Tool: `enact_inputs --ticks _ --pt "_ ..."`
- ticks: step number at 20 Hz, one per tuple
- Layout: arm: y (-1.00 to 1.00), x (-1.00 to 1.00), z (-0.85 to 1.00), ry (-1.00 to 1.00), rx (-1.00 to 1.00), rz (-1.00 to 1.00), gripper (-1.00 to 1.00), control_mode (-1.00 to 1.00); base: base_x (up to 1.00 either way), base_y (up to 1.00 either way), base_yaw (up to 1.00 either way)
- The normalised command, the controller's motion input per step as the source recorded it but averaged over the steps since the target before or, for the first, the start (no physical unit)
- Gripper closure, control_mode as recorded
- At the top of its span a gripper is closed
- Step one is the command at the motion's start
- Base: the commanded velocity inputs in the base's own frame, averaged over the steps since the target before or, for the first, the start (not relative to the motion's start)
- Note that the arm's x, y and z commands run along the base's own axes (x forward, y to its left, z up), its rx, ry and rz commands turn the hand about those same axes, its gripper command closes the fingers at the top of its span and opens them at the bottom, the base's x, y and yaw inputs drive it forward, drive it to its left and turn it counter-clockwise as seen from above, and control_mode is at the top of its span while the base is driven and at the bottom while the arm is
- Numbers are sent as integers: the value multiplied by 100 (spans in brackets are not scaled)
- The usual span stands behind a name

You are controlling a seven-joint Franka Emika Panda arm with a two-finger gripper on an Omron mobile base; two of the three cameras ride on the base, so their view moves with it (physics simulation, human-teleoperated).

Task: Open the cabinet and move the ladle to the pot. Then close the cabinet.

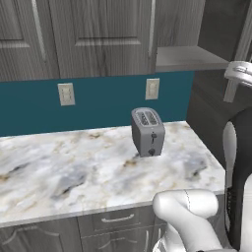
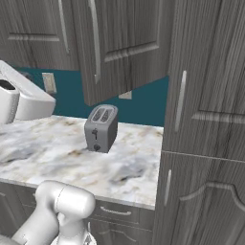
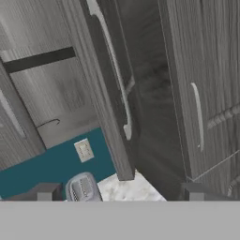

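Note:
The cabinet [image 1: 189, 58] on the wall stands open, and its grey shelf [image 3: 70, 125] shows. Its door [image 2: 124, 48] is swung out over the counter, seen edge-on in the hand view, with the long silver handle [image 3: 116, 77] on its face. My gripper [image 3: 119, 192] is open, fingertips [image 3: 44, 192] wide apart with nothing between them. It hangs just in front of the door's lower edge, apart from the handle. A thin dark curved line [image 3: 49, 123] lies on the shelf; I cannot tell whether it is the ladle. The pot is out of view.
A grey toaster [image 1: 147, 132] stands on the marble counter [image 1: 74, 167] under the open door. Wall outlets [image 1: 66, 93] sit on the teal backsplash. A tall dark cabinet [image 2: 206, 119] closes the counter's right end. Drawers [image 1: 115, 217] run below the front edge.

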Motion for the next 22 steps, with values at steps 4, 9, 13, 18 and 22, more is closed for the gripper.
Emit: enact_inputs --ticks 4,9,13,18,22 --pt "22 46 0 2 -1 -8 -100 -100 0 0 0" --pt "0 51 -1 1 -1 -6 -100 -100 0 0 0" --pt "3 34 -5 0 -7 -7 -100 -100 0 0 0" --pt "9 20 -9 0 -8 -11 -100 -100 0 0 0" --pt "8 29 -7 0 -4 -7 -100 -100 0 0 0"
